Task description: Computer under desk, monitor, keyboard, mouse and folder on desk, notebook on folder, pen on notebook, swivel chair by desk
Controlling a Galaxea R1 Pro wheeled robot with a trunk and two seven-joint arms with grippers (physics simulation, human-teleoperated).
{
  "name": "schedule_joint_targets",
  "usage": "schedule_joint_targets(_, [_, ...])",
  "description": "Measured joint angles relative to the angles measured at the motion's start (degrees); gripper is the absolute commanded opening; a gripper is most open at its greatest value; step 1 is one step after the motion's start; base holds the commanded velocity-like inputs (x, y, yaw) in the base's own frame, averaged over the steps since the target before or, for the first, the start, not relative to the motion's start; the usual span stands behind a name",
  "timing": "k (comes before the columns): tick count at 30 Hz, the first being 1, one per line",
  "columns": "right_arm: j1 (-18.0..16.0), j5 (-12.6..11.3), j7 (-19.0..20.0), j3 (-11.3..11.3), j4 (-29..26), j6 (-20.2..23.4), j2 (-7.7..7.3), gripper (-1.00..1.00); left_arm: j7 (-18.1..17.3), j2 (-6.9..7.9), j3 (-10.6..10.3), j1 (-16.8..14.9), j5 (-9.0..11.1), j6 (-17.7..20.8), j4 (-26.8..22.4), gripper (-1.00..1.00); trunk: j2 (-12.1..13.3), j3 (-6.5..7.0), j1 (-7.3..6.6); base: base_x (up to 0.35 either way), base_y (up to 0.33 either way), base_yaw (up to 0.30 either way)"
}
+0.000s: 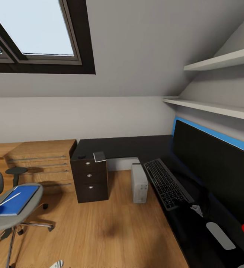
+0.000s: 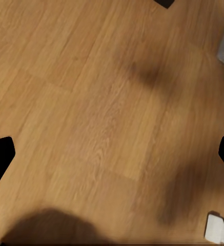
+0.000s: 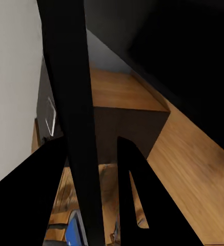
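The black desk runs along the wall and down the right side. Held above it is the keyboard, with the wide black monitor just right of it. The grey notebook and a small dark mouse sit above the drawers. The computer stands on the floor by the desk's edge. At left, the swivel chair carries the blue folder with the pen on it. My right gripper looks shut on the keyboard's thin black edge. My left gripper hangs open over the floor.
Low wooden shelving stands left of the drawers. Two white wall shelves hang above the monitor. Wood floor stretches between the chair and the desk. A small white object lies on the floor.
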Motion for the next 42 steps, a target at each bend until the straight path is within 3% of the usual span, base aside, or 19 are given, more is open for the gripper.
schedule_joint_targets(19, [-0.01,0.11,0.09,0.06,3.32,-0.25,0.10,-1.00,0.00,0.01,-0.03,-0.01,0.00,-0.01,0.01,1.00,-0.01,0.00,-0.01,-0.016,-0.035,-0.001])
schedule_joint_targets(42, [-0.01,0.20,0.11,0.48,3.51,-0.26,0.34,-1.00,0.00,0.00,0.03,0.00,-0.01,-0.08,0.00,1.00,-0.01,0.00,-0.01,-0.040,-0.075,0.000])
